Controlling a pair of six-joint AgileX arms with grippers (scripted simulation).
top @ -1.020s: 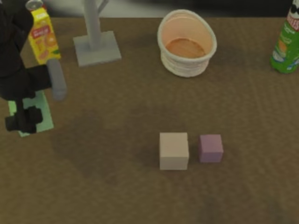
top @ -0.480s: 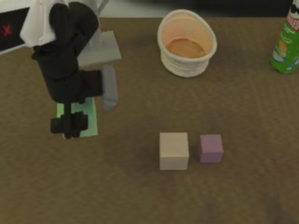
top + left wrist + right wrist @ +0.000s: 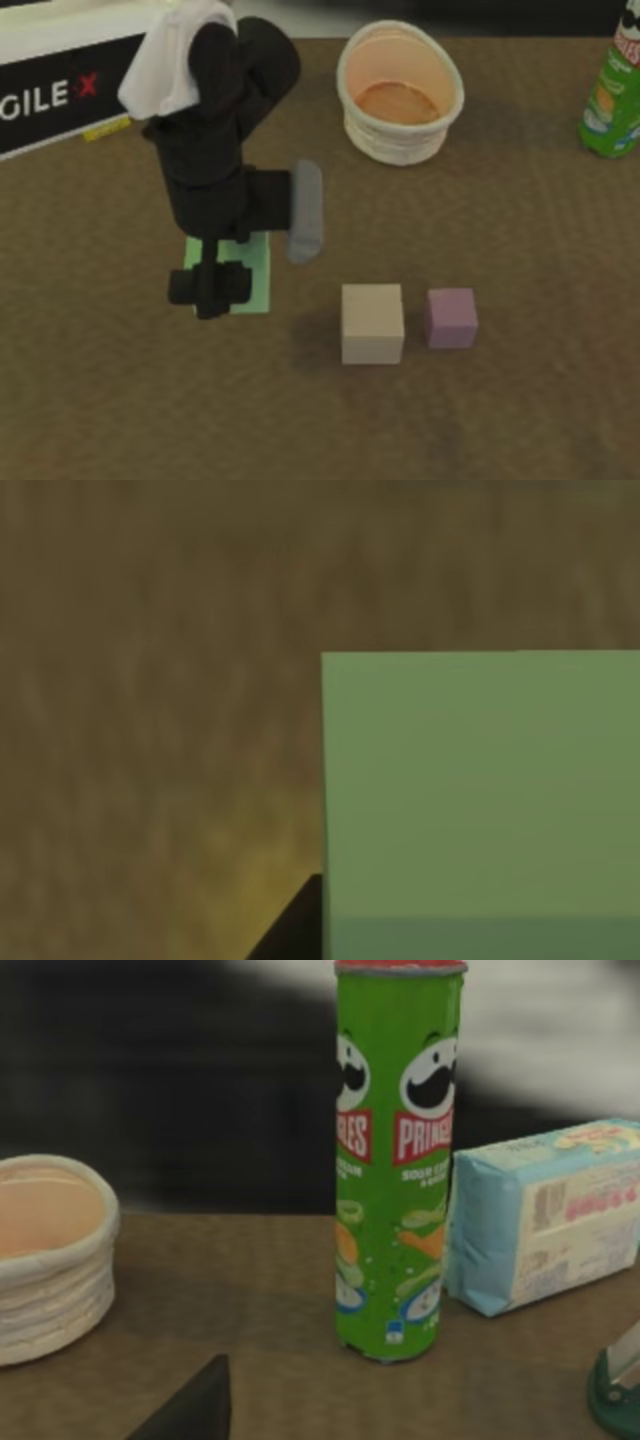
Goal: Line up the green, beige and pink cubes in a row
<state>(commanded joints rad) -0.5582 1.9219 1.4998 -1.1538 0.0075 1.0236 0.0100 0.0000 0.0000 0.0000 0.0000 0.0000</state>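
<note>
under the left gripper (image 3: 209, 287), green cube (image 3: 255, 275) shows half hidden.

My left arm (image 3: 215, 150) seen from above: matte black, rounded segments w/ a white shell over the upper link. White casing behind carries a black panel, white "GILE" lettering + red "X", small yellow strip below. Grey oblong cylinder (image 3: 304, 211) juts off the wrist's side. Left gripper (image 3: 210, 288) is black, blocky, w/ a narrow stem. No cables or screws visible.
</note>
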